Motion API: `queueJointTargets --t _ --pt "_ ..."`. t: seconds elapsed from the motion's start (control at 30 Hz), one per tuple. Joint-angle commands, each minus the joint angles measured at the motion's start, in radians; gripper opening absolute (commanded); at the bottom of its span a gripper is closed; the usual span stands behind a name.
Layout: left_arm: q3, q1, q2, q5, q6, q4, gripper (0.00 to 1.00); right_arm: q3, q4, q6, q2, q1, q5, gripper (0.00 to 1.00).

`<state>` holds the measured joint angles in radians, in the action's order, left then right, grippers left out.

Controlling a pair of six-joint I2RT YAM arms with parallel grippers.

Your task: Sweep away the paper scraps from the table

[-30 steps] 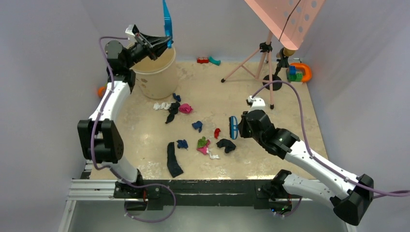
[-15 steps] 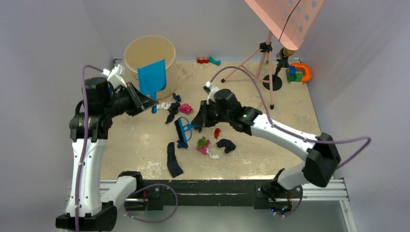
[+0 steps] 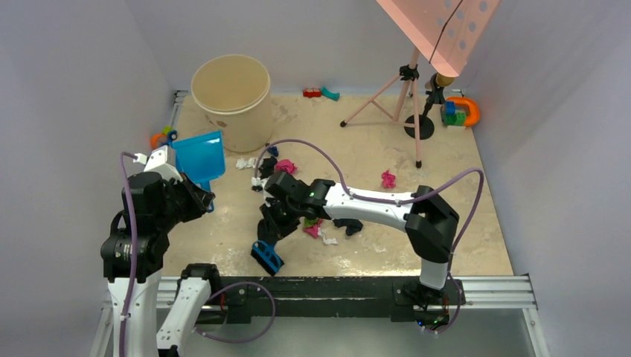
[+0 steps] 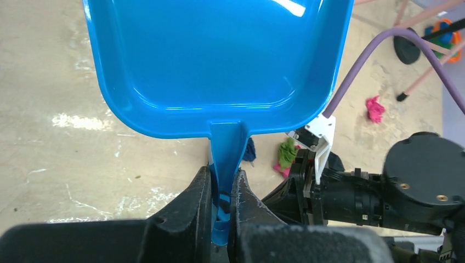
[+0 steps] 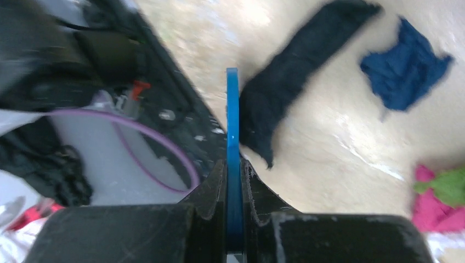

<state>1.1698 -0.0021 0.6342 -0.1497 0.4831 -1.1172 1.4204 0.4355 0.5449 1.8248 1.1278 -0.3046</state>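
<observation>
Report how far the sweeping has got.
Done: both tools are gripped, the left gripper on the dustpan handle, the right gripper on the brush. In hand: the brush sits by the black strip at the table edge. Left: nearly all; the dustpan is empty and scraps, such as the pink wad, lie scattered.
</observation>
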Motion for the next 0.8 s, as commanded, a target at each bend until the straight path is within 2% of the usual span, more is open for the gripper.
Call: queueJointTargets --t 0.0,0.17,0.33,0.5,0.63,0.77 --pt "-0.037 0.002 -0.005 0.097 -0.036 0.032 0.00 0.060 0.209 -0.073 0.024 -0.006 0.129 0.00" --pt "-0.060 0.002 -0.005 0.088 -0.032 0.047 0.00 0.154 0.405 -0.086 0.033 -0.027 0.496 0.00" --pt "-0.074 0.002 -0.024 0.085 -0.034 0.046 0.00 0.223 0.528 -0.069 -0.008 -0.080 0.667 0.00" --pt "-0.114 0.002 -0.071 0.119 -0.033 0.048 0.00 0.254 0.469 -0.069 -0.085 -0.092 0.628 0.00" --pt "-0.128 0.002 -0.106 0.145 -0.035 0.053 0.00 0.247 0.235 -0.082 -0.127 -0.094 0.455 0.00" --pt "-0.138 0.002 -0.136 0.216 -0.040 0.045 0.00 0.285 0.049 -0.023 -0.077 -0.109 0.374 0.00"
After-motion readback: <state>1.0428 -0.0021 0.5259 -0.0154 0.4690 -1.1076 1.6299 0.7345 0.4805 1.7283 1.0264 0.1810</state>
